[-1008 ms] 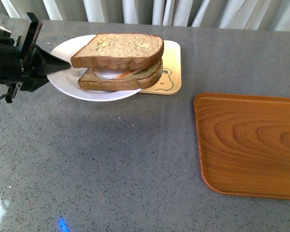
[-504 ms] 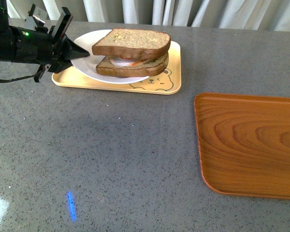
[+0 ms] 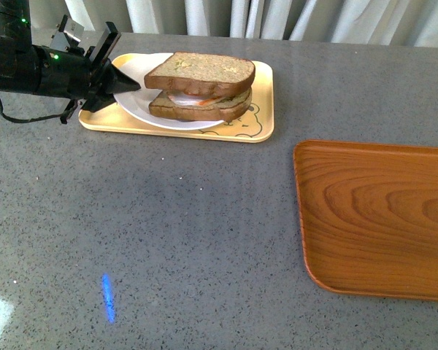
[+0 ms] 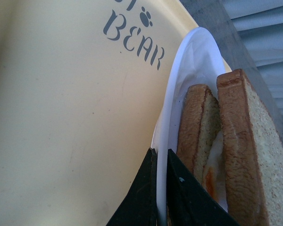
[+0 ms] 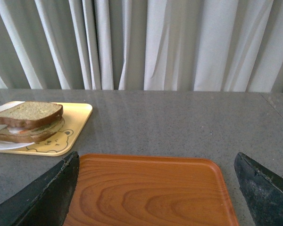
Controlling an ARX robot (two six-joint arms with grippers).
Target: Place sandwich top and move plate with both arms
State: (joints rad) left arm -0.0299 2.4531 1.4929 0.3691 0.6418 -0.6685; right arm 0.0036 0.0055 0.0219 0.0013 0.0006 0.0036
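Now plate (image 3: 141, 111) rim pinched by left hand (image 3: 126, 83), fingers closed on it, plate over yellow bear tray (image 3: 261, 109); sandwich top (image 3: 201, 70) seen stacked on plate's sandwich. Right hand (image 5: 155, 162) spread wide, nothing held.

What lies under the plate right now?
The yellow tray lies under the plate, which the left claw grips by its rim. The plate covers the tray's middle, so whether they touch cannot be seen.

Gloss, grain and crumb
Glossy white plate (image 3: 144, 113); porous sandwich top (image 3: 201, 69); smooth yellow tray (image 3: 263, 102); grained wooden tray (image 3: 379, 219) at four o'clock; speckled, stone-like counter (image 3: 168, 233).
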